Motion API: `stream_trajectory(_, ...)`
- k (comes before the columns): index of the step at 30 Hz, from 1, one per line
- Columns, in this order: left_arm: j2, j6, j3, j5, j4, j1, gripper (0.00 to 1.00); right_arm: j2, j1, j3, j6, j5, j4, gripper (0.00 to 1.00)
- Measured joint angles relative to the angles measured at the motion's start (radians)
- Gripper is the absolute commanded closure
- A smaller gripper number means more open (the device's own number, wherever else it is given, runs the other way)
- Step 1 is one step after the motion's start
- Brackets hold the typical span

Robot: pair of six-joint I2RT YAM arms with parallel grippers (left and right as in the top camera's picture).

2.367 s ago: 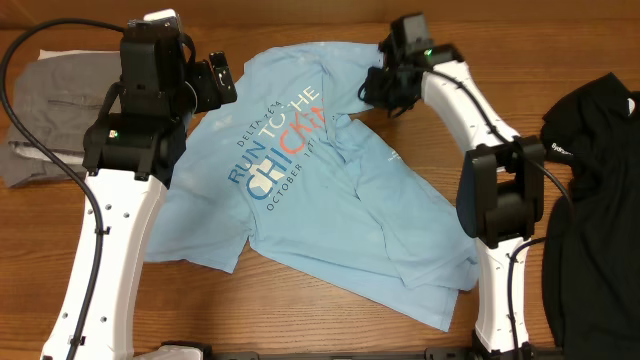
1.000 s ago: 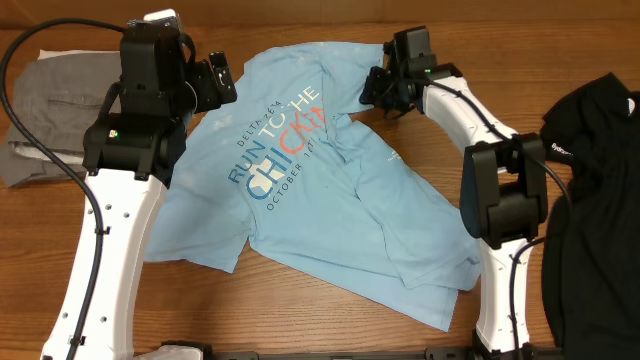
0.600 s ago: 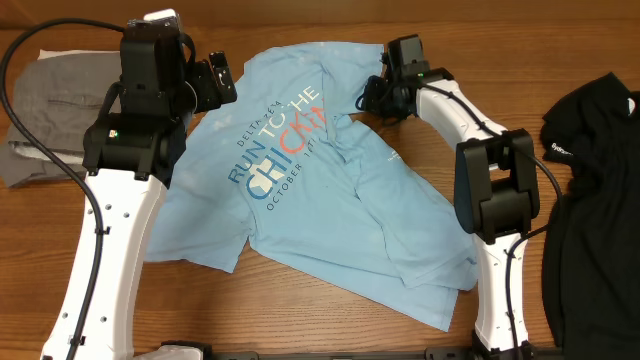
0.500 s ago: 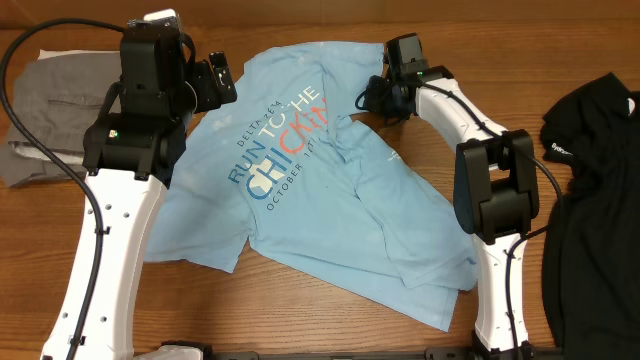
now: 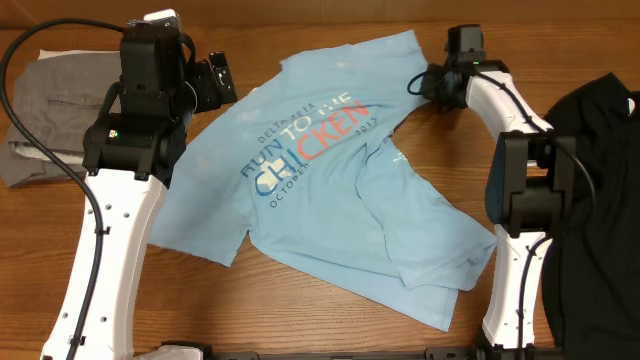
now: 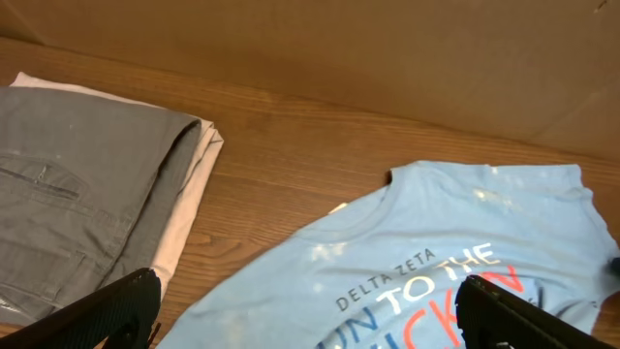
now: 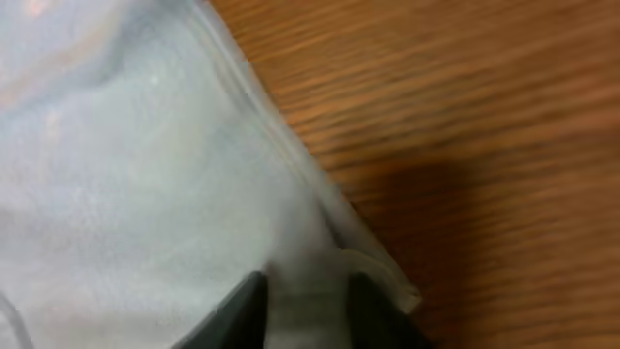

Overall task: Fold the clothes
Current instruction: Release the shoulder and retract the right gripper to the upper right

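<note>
We see the shirt (image 5: 330, 190) lying face up across the middle of the worktop (image 5: 300, 325), rumpled and part unfolded. It reaches from the far edge down towards the near edge, right of centre. The chest lettering runs on a slant, rising towards the far right. One sleeve lies at the left, beside the left arm, and the lower part is creased and doubled over near the right arm's base.

The left gripper (image 5: 216, 82) hangs above the far left part of the shirt. Its jaws are spread wide and hold nothing. In its wrist view the two dark fingers (image 6: 107, 312) sit at the bottom corners, with the shirt's neckline and lettering between them and below.

The right gripper (image 5: 432, 84) is at the shirt's far right corner, close to the far edge of the worktop. In its wrist view the fingertips (image 7: 242, 305) stand close together with the hemmed edge of the shirt between them. The view is blurred, so we cannot tell whether they pinch the cloth or only flank it.

Folded grey trousers (image 5: 40, 115) lie at the far left corner, apart from the shirt. A black garment (image 5: 600, 200) lies along the right edge.
</note>
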Motion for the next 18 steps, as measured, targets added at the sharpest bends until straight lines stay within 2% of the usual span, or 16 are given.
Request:
stream_trajectory(1, 0.000, 0.000, 0.000, 0.000, 0.000, 0.000, 0.00, 0.006, 0.000, 0.019, -0.008, 0.005, -0.017, 0.41)
stream_trajectory(4, 0.000, 0.000, 0.000, 0.000, 0.000, 0.000, 0.00, 0.047, 0.000, 0.164, -0.035, 0.021, -0.161, 0.18)
stream_trajectory(5, 0.000, 0.000, 0.000, 0.000, 0.000, 0.000, 0.00, 0.056, -0.001, 0.223, -0.043, 0.024, -0.211, 0.13)
stream_trajectory(11, 0.000, 0.000, 0.000, 0.000, 0.000, 0.000, 0.00, 0.063, -0.005, 0.672, -0.050, 0.053, -0.577, 0.01)
stream_trajectory(18, 0.000, 0.000, 0.000, 0.000, 0.000, 0.000, 0.00, 0.040, -0.103, 0.923, -0.010, 0.125, -0.949, 0.00)
